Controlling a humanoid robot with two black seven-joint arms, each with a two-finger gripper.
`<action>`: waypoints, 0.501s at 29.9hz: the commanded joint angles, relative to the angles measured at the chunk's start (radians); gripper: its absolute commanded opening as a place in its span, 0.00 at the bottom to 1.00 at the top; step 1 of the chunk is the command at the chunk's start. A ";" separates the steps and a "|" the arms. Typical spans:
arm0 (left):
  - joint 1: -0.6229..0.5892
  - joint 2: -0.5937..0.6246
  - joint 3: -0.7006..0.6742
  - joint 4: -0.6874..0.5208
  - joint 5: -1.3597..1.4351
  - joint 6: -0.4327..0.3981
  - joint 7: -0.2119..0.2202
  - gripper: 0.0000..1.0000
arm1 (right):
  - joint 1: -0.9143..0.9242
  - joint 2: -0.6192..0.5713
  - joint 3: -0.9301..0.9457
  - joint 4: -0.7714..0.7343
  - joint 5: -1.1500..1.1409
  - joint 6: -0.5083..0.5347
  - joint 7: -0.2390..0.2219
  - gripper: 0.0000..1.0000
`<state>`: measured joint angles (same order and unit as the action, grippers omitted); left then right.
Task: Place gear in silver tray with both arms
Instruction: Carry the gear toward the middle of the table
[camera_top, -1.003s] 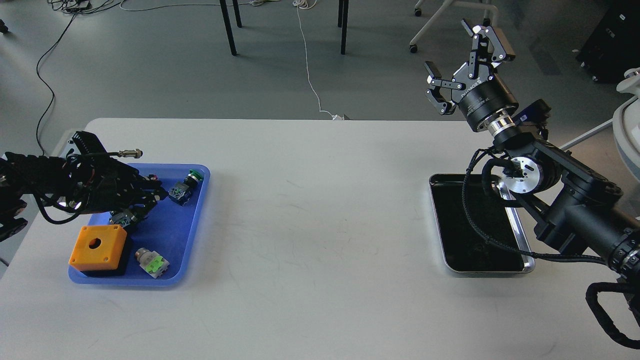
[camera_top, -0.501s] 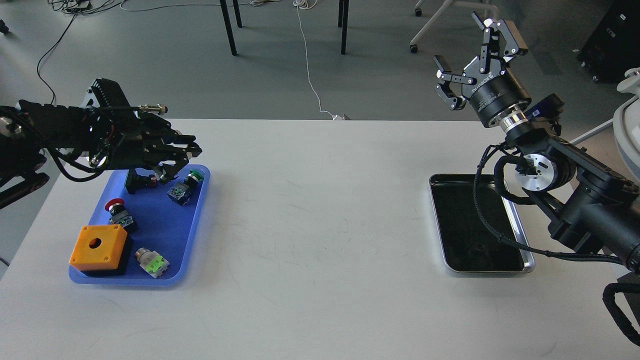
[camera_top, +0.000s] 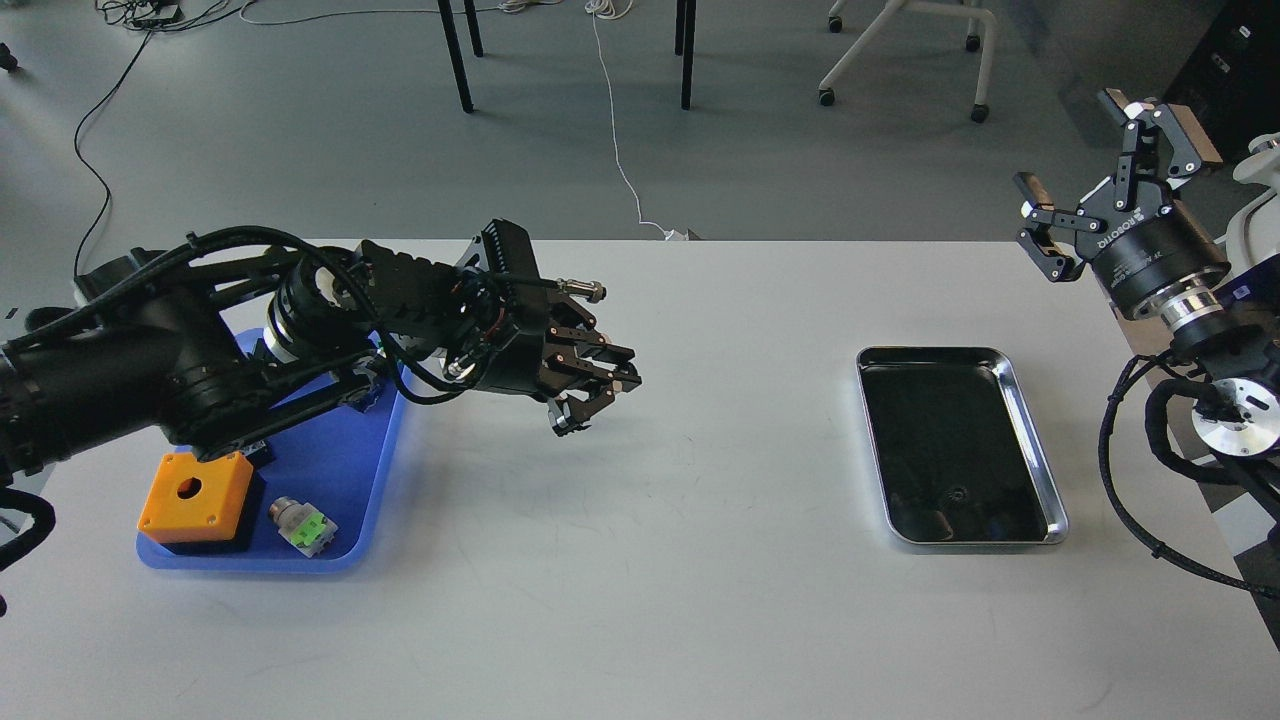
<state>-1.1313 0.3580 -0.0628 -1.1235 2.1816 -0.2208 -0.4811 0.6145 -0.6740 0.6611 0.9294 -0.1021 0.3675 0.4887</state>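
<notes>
Since 1 second ago the left claw (camera_top: 590, 395), looking squeezed on something too small to name, swung from the blue tray (camera_top: 330, 500) toward 3 o'clock, while the right claw (camera_top: 1105, 175) gapes wide at 2 o'clock, so a loose pinch could drop it before the silver tray (camera_top: 1030, 440).

Our clutter at the table's left

We see a blue tray (camera_top: 340, 480) holding an orange box (camera_top: 195, 497) and a green-and-silver switch (camera_top: 303, 525).

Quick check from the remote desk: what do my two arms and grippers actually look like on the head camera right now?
Both arms are black with looped black cables. The left gripper is black, with claw-like linked fingers and a silver connector plug on its housing. The right gripper is black with white lettering on its round body, tan pads on its fingers, and silver rings at the wrist.
</notes>
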 joint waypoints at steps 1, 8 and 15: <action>0.010 -0.094 0.003 0.062 0.000 -0.002 0.009 0.24 | -0.051 -0.025 0.005 0.000 0.001 0.019 0.000 0.99; 0.005 -0.263 0.115 0.157 0.000 -0.011 0.042 0.24 | -0.071 -0.032 0.008 -0.001 0.001 0.017 0.000 0.99; 0.016 -0.358 0.130 0.229 0.000 -0.011 0.044 0.24 | -0.070 -0.033 0.031 -0.001 0.001 0.017 0.000 0.99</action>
<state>-1.1241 0.0108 0.0642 -0.9205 2.1816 -0.2316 -0.4374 0.5431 -0.7062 0.6895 0.9284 -0.1012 0.3840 0.4887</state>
